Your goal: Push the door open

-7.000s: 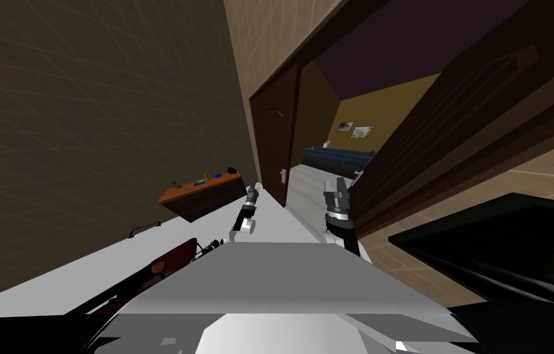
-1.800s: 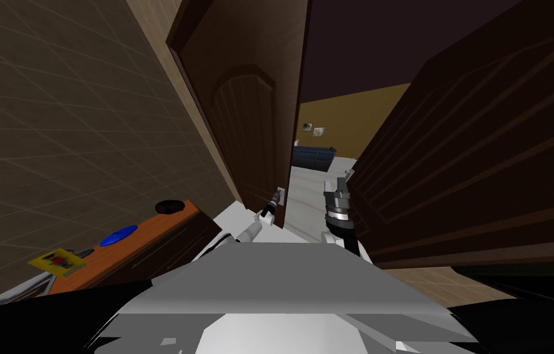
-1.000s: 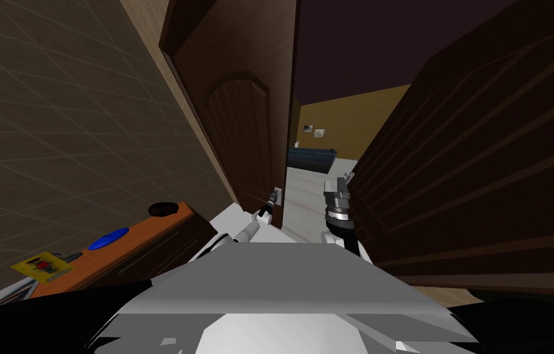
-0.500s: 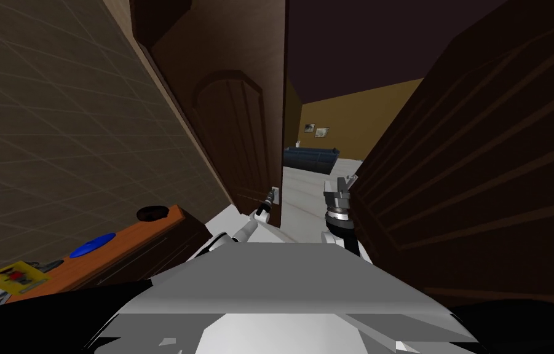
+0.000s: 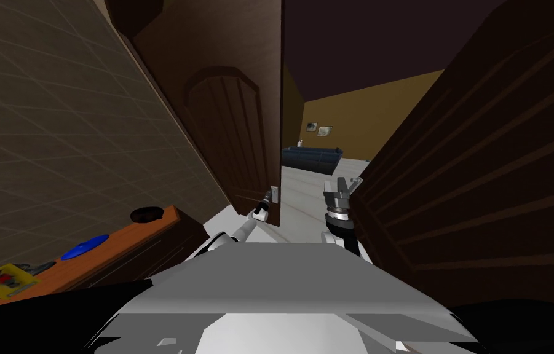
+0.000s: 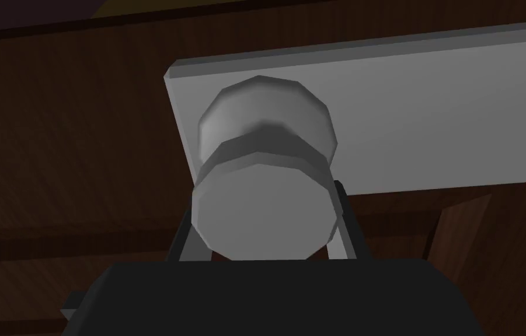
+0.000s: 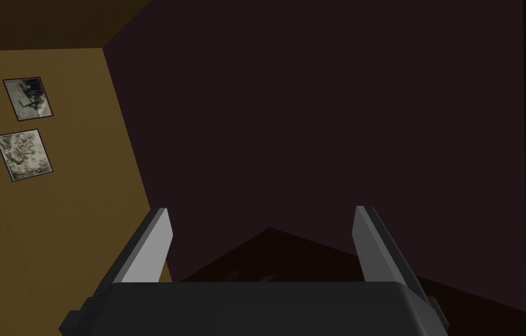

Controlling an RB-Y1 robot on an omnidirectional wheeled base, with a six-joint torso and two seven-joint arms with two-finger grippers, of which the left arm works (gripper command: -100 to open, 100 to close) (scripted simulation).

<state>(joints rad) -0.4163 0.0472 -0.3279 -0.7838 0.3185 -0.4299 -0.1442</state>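
Observation:
The dark brown door (image 5: pixel 232 141) stands ajar ahead on my left, with a lit room showing past its edge. A round grey knob (image 6: pixel 264 175) sits on a light grey plate (image 6: pixel 431 116) on the door. My left gripper (image 6: pixel 263 219) is shut on this knob, one finger on each side of it. In the head view the left gripper (image 5: pixel 266 199) reaches the plate (image 5: pixel 274 194) at the door's free edge. My right gripper (image 5: pixel 344 185) is held up in the gap and stands open (image 7: pixel 261 213) with nothing between its fingers.
A dark brown panelled surface (image 5: pixel 484 184) rises close on my right. An orange-topped side table (image 5: pixel 115 243) stands along the tiled wall on my left with a black bowl (image 5: pixel 146 214), a blue disc (image 5: pixel 85 246) and a yellow item (image 5: pixel 3 279). Beyond the gap are pale floor (image 5: pixel 306 190) and a dark blue sofa (image 5: pixel 310 158).
I have moved forward toward the doorway. The door's edge has swung a little further left, and the gap is wider. My left gripper has stayed at the knob; the right arm keeps its pose.

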